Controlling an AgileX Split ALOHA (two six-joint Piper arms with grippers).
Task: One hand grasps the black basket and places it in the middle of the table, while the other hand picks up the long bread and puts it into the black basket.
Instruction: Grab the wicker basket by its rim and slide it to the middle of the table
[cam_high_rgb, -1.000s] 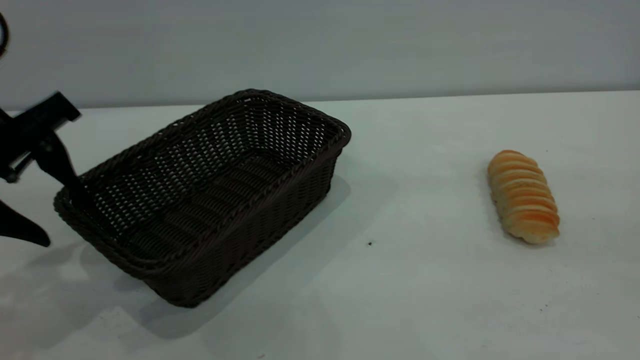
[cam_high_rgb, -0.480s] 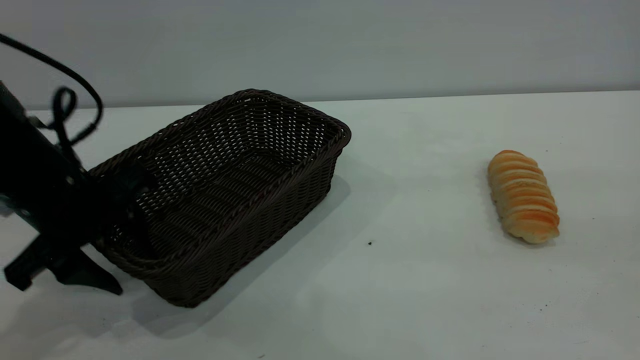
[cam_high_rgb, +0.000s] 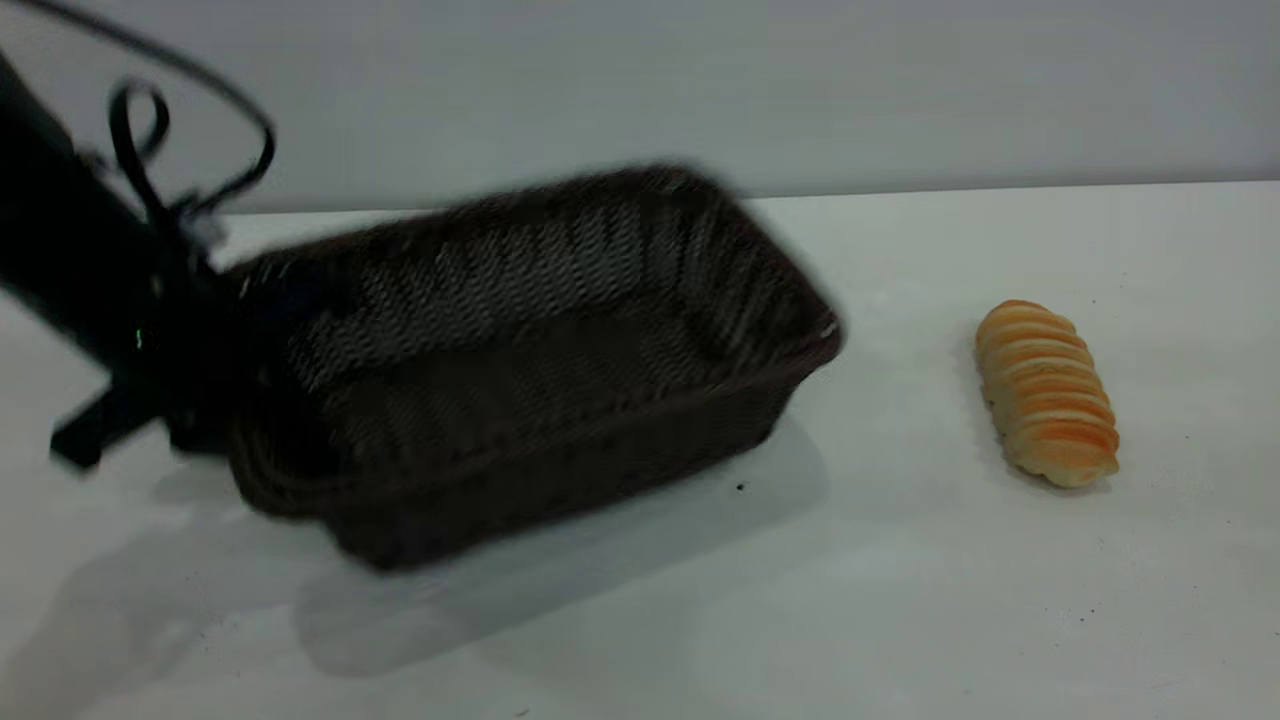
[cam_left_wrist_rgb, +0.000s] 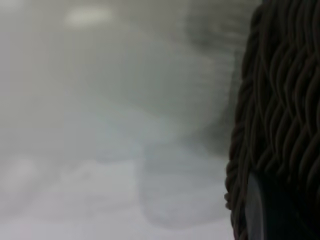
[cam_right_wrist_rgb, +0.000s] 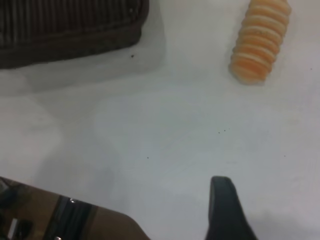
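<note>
The black basket (cam_high_rgb: 540, 330) is off the white table (cam_high_rgb: 900, 600) at its near side, tilted and blurred by motion, left of centre. My left gripper (cam_high_rgb: 215, 385) is shut on the rim at its left short end. In the left wrist view the braided rim (cam_left_wrist_rgb: 272, 115) fills one side, with a finger (cam_left_wrist_rgb: 256, 212) against it. The long bread (cam_high_rgb: 1045, 392) lies on the table at the right, apart from the basket; it also shows in the right wrist view (cam_right_wrist_rgb: 260, 42). One finger (cam_right_wrist_rgb: 223, 207) of my right gripper hangs over bare table, well short of the bread, holding nothing.
A corner of the basket (cam_right_wrist_rgb: 70, 30) shows in the right wrist view. A grey wall runs behind the table's far edge. A small dark speck (cam_high_rgb: 740, 487) lies on the table under the basket's right end.
My left arm moved in and shut on the basket's left end. The basket then lifted and swung to the right, its far end now nearer the bread. The bread has not moved.
</note>
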